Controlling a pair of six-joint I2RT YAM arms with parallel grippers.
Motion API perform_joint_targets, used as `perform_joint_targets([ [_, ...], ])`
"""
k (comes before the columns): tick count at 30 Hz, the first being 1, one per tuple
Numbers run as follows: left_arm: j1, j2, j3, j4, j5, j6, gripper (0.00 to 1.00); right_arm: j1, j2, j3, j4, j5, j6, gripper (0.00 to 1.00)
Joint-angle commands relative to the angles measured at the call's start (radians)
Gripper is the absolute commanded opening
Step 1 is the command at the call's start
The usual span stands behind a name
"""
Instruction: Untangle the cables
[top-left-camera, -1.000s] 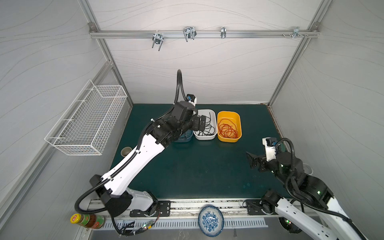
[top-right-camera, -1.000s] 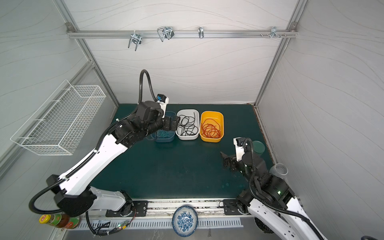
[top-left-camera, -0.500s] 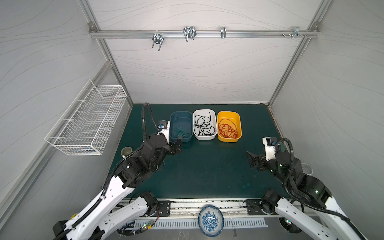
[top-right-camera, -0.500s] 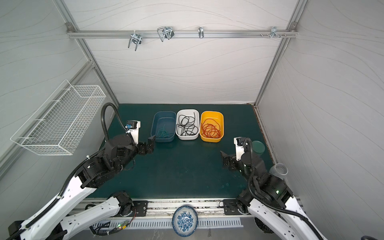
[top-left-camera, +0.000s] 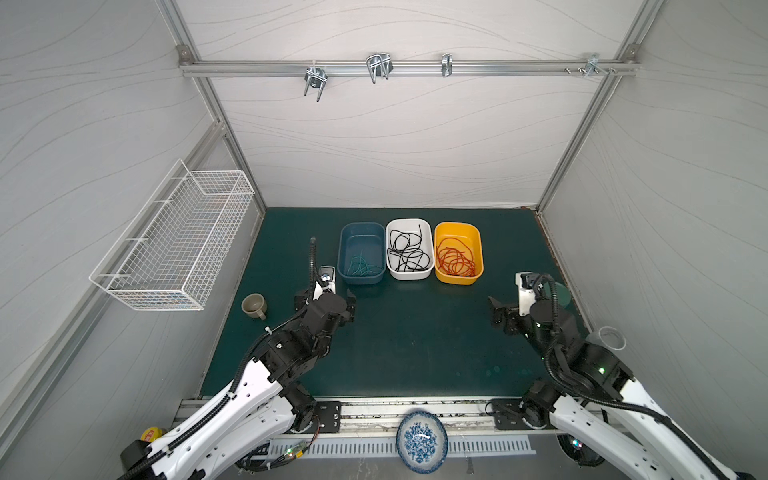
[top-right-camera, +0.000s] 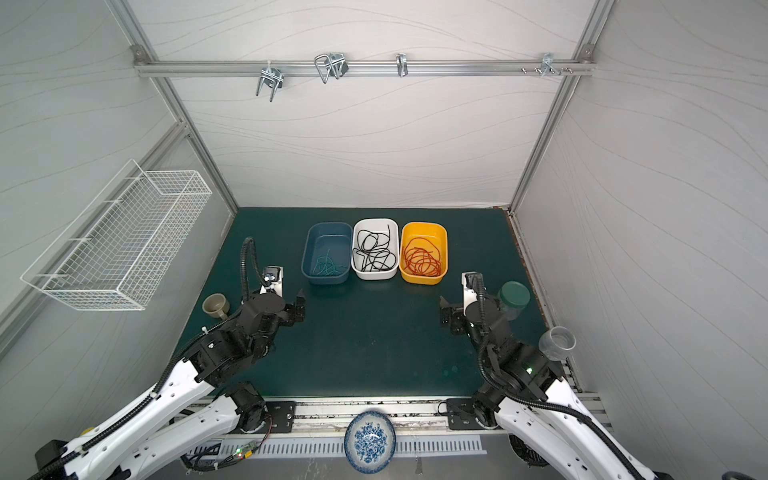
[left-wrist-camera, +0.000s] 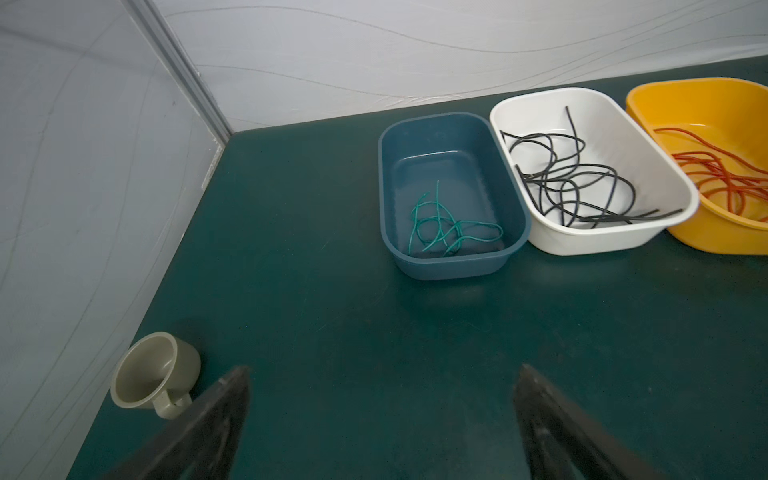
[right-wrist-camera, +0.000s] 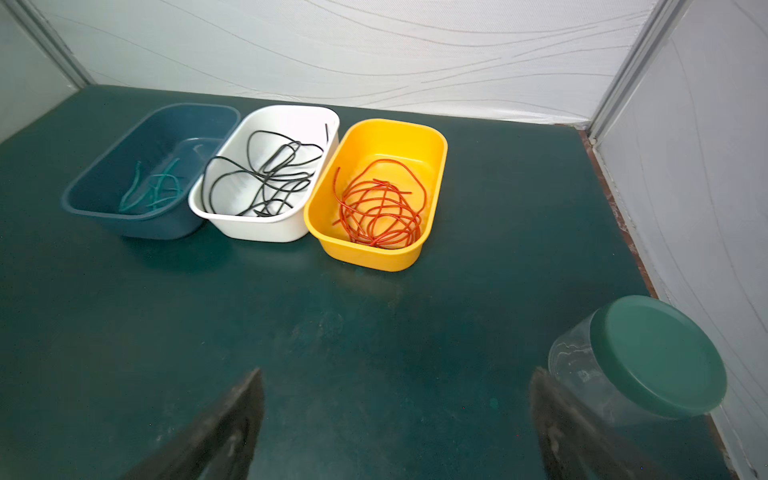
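Three tubs stand in a row at the back of the green mat. Teal-green cables lie in the blue tub, black cables are looped in the white tub, and red cables are coiled in the yellow tub. All three sets also show in the left wrist view: teal-green cables, black cables, red cables. My left gripper hovers in front of the blue tub, open and empty. My right gripper is open and empty at the right.
A beige mug sits left of my left gripper. A clear jar with a green lid stands close beside my right gripper. A clear cup is at the mat's right edge. A wire basket hangs on the left wall. A patterned plate lies on the front rail.
My left arm has drawn back from above the tubs to the front left of the mat, gripper still open. The right arm has moved slightly to the left.
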Motion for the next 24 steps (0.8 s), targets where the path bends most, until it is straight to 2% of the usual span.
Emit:
perform_joint_targets([
  [1, 0.033, -0.018, -0.029, 0.107, -0.052, -0.034, 1.0, -0.024, 0.014, -0.054, 0.174, 0.098, -0.06, 0.99],
  [6, 0.078, -0.06, -0.092, 0.144, -0.051, -0.024, 1.0, -0.108, 0.044, -0.148, 0.372, 0.105, -0.075, 0.99],
  [11, 0.082, -0.116, -0.158, 0.205, -0.057, 0.002, 1.0, -0.283, 0.135, -0.167, 0.456, 0.058, 0.008, 0.99],
  [16, 0.083, -0.132, -0.18, 0.223, -0.055, 0.008, 1.0, -0.407, 0.22, -0.193, 0.588, 0.06, 0.021, 0.99],
  [19, 0.083, -0.12, -0.181, 0.219, -0.045, 0.005, 1.0, -0.441, 0.29, -0.19, 0.635, 0.058, 0.032, 0.99],
  [24, 0.085, -0.109, -0.185, 0.227, -0.038, 0.018, 1.0, -0.457, 0.454, -0.19, 0.77, 0.069, -0.022, 0.99],
])
